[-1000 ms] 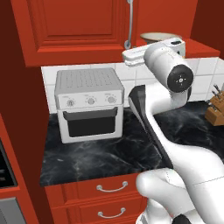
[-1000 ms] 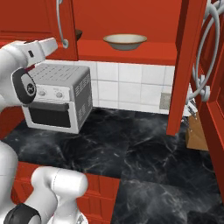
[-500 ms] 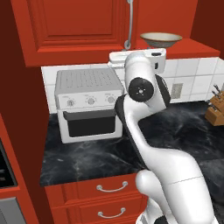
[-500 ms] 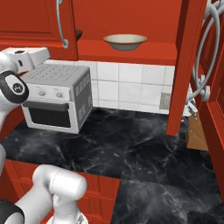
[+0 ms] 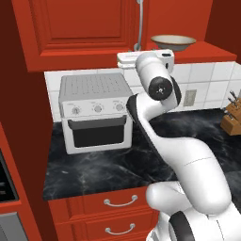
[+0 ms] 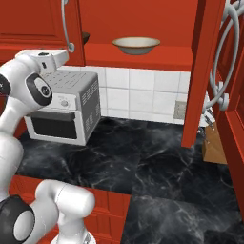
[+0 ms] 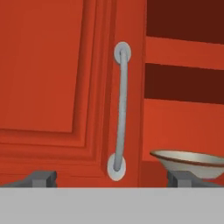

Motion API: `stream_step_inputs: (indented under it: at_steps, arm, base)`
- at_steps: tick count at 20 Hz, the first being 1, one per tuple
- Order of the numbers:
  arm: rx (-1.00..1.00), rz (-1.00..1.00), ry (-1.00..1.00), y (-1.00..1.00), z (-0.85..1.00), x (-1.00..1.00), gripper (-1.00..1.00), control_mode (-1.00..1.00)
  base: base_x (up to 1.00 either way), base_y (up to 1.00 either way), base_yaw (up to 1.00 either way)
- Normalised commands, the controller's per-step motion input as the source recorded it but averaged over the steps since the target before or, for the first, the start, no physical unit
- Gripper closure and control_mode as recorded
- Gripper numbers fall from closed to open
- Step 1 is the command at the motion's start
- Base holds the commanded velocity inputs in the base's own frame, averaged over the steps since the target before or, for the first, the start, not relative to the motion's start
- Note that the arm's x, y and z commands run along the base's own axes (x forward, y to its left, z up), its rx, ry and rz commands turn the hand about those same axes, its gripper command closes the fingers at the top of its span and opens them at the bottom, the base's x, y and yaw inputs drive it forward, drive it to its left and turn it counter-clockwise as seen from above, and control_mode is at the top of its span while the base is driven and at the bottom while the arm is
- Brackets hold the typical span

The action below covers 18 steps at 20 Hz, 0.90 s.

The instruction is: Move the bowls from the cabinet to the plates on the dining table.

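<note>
Item: our hand (image 7: 111,177), wide open and empty, faces cabinet door handle (image 7: 120,111); we are reaching for it to open the door.

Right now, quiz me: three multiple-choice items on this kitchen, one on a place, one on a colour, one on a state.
1. Where does the cream bowl sit?
A. on the red shelf of the cabinet
B. on the black counter
C. on top of the oven

2. What colour is the toaster oven on the counter?
A. red
B. white
C. blue

3. How do the gripper jaws stand?
A. shut on the bowl
C. shut on the handle
B. open, holding nothing

Answers:
1 A, the bowl rests on the shelf above the tiles.
2 B, its body is white with a dark door.
3 B, the hand view shows the fingertips wide apart before the door handle.
</note>
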Motion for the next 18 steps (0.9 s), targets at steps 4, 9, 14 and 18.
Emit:
stream_step_inputs:
  at_steps: [4, 9, 14, 18]
  arm:
    - [-0.05, 0.03, -0.09, 0.01, 0.11, 0.32, -1.00, -1.00]
    - [-0.06, 0.04, -0.12, 0.00, 0.12, 0.31, -1.00, -1.00]
    - [0.00, 0.03, -0.08, 0.00, 0.00, 0.27, -1.00, -1.00]
    - [0.00, 0.00, -0.03, 0.00, 0.02, 0.33, -1.00, -1.00]
  base:
    - [0.00, 0.00, 0.00]
    - [0.00, 0.00, 0.00]
    - [0.00, 0.00, 0.00]
    - [0.00, 0.00, 0.00]
